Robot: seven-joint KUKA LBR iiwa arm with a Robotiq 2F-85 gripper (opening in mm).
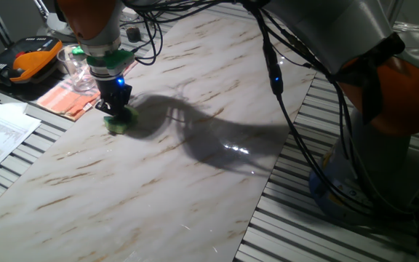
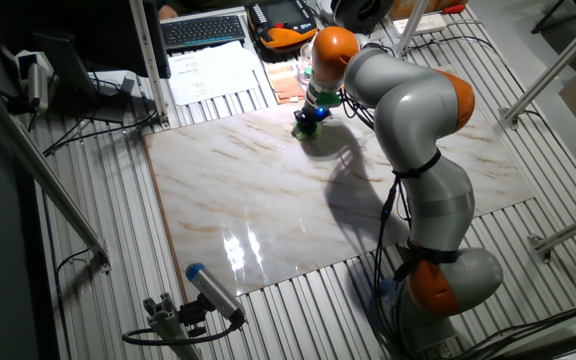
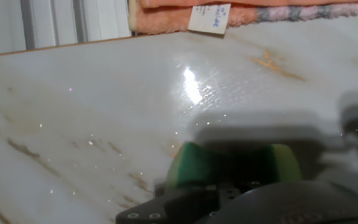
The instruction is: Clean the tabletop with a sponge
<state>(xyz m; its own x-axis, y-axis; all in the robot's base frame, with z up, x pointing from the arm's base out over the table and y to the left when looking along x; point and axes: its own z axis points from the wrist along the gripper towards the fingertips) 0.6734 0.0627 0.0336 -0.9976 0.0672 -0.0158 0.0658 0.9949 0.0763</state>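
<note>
The green sponge rests on the white marble-look tabletop near its far left edge. My gripper comes straight down on it and is shut on the sponge. From the other fixed view the sponge sits at the slab's far edge under the gripper. The hand view has the sponge pressed flat on the tabletop, its yellow-green sides showing either side of the dark gripper body, fingertips hidden.
An orange striped cloth lies just off the slab's edge beside the sponge, also in the hand view as the cloth with a white tag. A clear glass, an orange-black device and papers lie on the grey slatted surface.
</note>
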